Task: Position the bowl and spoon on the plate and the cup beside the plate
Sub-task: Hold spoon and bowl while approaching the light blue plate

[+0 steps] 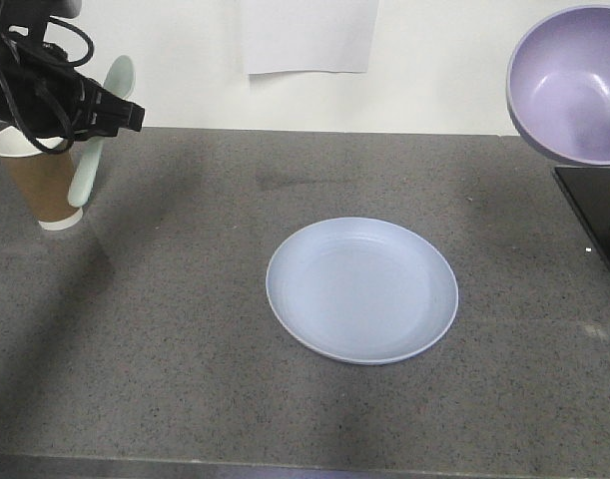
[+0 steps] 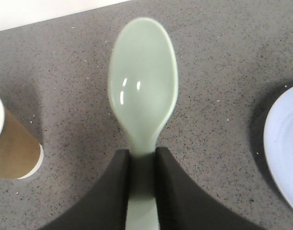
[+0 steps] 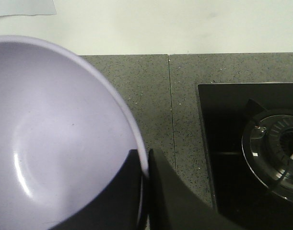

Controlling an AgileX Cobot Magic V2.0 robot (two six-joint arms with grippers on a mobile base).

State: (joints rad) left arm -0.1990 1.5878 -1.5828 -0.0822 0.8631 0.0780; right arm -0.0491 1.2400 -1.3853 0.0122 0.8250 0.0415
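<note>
The pale blue-lilac plate (image 1: 362, 289) lies flat in the middle of the grey counter, and its edge (image 2: 285, 143) shows at the right of the left wrist view. My left gripper (image 1: 105, 105) hangs at the far left, shut on the handle of the mint-green spoon (image 2: 142, 91), whose bowl end points away from the jaws. The brown paper cup (image 1: 45, 185) stands upright just behind and left of the spoon (image 1: 97, 140). At the upper right the lavender bowl (image 1: 574, 85) is held tilted in the air. My right gripper (image 3: 145, 160) is shut on the bowl's rim (image 3: 55, 139).
A black glass hob (image 1: 594, 215) with a burner (image 3: 275, 153) lies at the counter's right end. A white wall with a sheet of paper (image 1: 309, 35) backs the counter. A seam (image 3: 171, 120) runs across the counter beside the hob.
</note>
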